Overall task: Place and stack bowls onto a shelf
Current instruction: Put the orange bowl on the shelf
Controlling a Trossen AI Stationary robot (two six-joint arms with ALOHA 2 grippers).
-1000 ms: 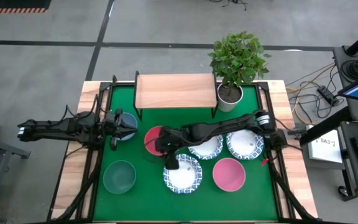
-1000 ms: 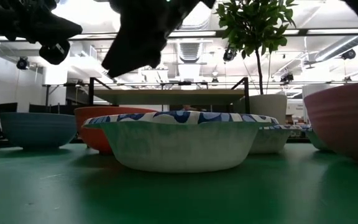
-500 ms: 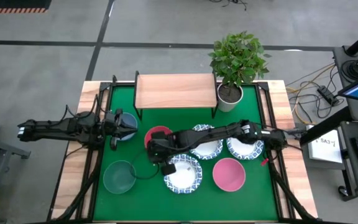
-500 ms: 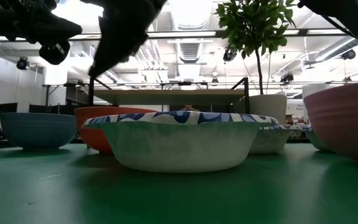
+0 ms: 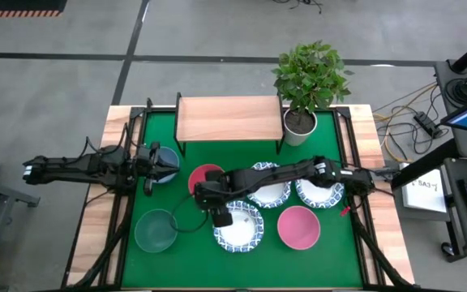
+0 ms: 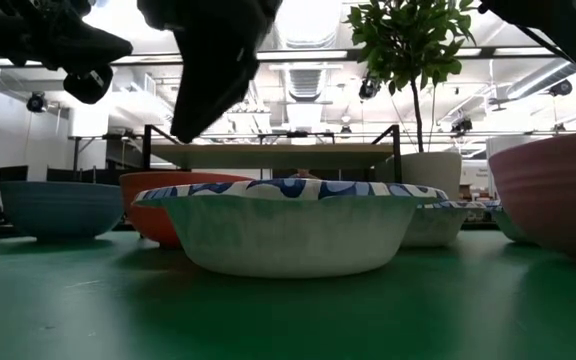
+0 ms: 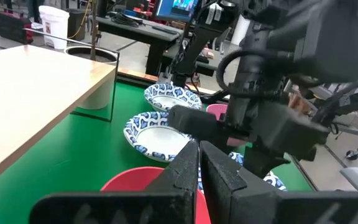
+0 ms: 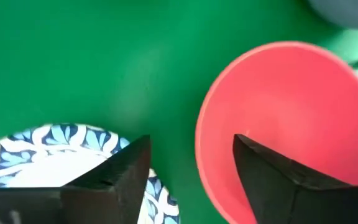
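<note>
Seven bowls rest base-down on the green table. Red bowl (image 5: 207, 178) sits at center-left, with the blue bowl (image 5: 169, 166) to its left and the dark teal bowl (image 5: 155, 229) nearer. Three patterned bowls (image 5: 238, 225), (image 5: 267, 188), (image 5: 320, 188) and the pink bowl (image 5: 299, 226) lie to the right. The wooden shelf (image 5: 229, 118) stands at the far edge with nothing on it. My right gripper (image 8: 191, 143) hangs open above the red bowl's (image 8: 284, 124) near rim. My left gripper (image 7: 197, 146) is shut, hovering over the blue bowl (image 6: 58, 205).
A potted plant in a white pot (image 5: 300, 126) stands just right of the shelf. The right arm stretches across above the patterned bowls. Bare green table (image 5: 217, 154) lies between the shelf and the bowls. Black frame rails run along the left and right table edges.
My right gripper has come down a little and opened wider, staying near the red bowl's near rim. The bowls and the left arm have kept still.
</note>
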